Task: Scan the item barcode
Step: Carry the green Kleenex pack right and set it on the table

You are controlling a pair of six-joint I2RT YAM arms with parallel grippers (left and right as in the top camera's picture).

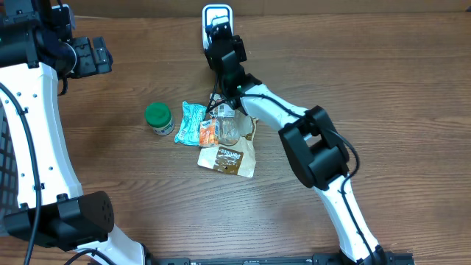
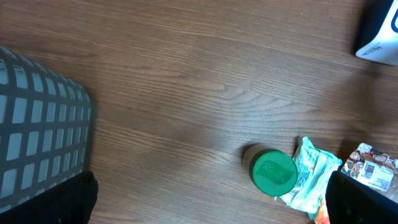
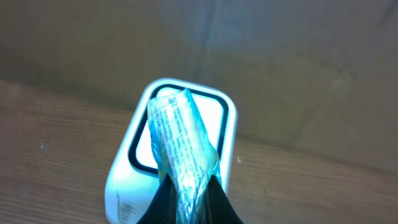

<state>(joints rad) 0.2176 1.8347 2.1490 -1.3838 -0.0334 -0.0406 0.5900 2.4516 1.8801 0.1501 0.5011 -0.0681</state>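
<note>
Pinched between the pressed-together fingers of the right gripper (image 3: 186, 202), a crinkled teal translucent plastic packet (image 3: 181, 140) is held upright. It is set before the window of the white rounded barcode scanner (image 3: 121, 183) at twelve o'clock. A heap of foil snack packets (image 1: 227, 156) is seen at the scanner's six o'clock, a green-lidded jar (image 1: 158, 116) at its seven o'clock. The left gripper (image 1: 92, 55) is spread wide, at the jar's ten o'clock.

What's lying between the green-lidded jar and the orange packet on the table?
A crumpled teal wrapper lies between the green-lidded jar and the orange packet, seen best in the overhead view.
</note>
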